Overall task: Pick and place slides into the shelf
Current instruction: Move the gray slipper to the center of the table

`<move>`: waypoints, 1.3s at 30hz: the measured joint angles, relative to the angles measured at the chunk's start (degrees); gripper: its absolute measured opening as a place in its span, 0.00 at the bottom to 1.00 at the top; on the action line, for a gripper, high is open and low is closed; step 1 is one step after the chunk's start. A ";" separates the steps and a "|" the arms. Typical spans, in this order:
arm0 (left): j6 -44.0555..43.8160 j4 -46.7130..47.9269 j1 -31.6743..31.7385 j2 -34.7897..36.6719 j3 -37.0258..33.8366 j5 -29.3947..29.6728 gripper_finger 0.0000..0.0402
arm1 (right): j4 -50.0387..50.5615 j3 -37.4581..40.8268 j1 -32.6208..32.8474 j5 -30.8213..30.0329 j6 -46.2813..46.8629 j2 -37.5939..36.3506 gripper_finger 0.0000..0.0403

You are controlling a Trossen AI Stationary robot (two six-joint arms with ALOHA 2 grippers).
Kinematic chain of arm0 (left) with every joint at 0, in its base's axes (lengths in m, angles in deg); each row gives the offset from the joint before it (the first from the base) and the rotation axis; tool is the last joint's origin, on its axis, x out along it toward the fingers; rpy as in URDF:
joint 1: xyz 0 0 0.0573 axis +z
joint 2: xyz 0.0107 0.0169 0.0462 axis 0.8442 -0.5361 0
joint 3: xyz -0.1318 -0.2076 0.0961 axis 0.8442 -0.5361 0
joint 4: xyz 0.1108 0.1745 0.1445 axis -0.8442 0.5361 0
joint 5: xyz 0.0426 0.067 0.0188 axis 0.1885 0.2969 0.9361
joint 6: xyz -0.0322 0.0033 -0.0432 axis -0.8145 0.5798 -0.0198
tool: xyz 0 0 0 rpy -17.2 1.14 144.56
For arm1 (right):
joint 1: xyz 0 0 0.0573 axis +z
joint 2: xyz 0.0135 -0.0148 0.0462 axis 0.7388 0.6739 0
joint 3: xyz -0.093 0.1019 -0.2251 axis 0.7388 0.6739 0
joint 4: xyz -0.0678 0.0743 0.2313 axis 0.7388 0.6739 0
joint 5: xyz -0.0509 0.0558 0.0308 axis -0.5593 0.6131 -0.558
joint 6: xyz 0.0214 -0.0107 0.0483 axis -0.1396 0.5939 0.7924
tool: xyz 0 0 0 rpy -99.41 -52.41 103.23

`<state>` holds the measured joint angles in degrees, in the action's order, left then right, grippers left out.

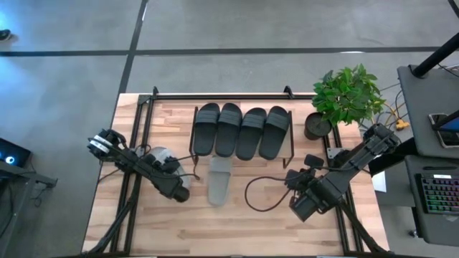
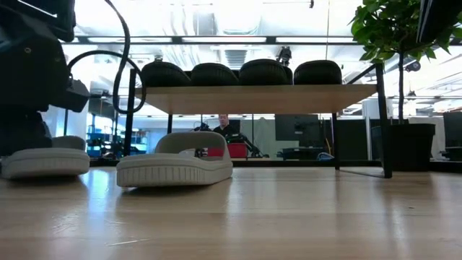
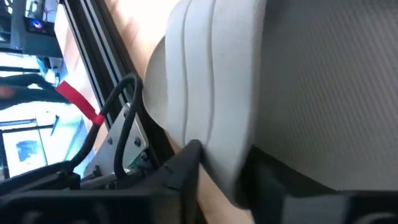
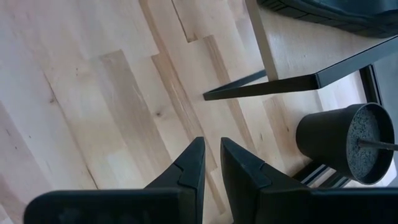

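Wooden table [image 1: 237,222], left tool [image 3: 221,174] seemingly pinching light grey slide [image 3: 261,81], right tool [image 4: 211,163] narrow.

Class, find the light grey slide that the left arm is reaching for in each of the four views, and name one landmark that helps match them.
High view: light grey slide left of the shelf, under the left gripper.
Low view: far left, under the dark arm.
Left wrist view: fills the picture, strap between the fingers.
Right wrist view: not in it.
Landmark: the shelf, in the high, low and right wrist views.
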<state>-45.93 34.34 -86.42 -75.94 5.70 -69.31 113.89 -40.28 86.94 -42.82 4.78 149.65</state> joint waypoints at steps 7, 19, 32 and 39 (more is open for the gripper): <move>4.09 -0.16 -0.89 2.21 3.66 -0.41 0.01 | 0.01 0.00 -0.47 0.01 -0.17 0.00 0.11; 32.99 -11.37 -13.97 4.39 35.63 7.30 0.00 | 0.05 0.02 -1.63 -0.03 -7.09 0.00 0.11; 34.03 -3.17 -1.28 -24.99 67.81 16.73 0.00 | 0.20 0.35 1.44 3.02 2.62 -4.15 0.11; 21.44 11.66 1.18 -37.13 84.37 25.17 0.00 | 0.32 3.38 7.06 3.06 12.09 -9.89 0.11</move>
<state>-24.49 46.00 -85.25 -113.07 90.06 -44.14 114.21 -36.89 94.00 -39.76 16.87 139.76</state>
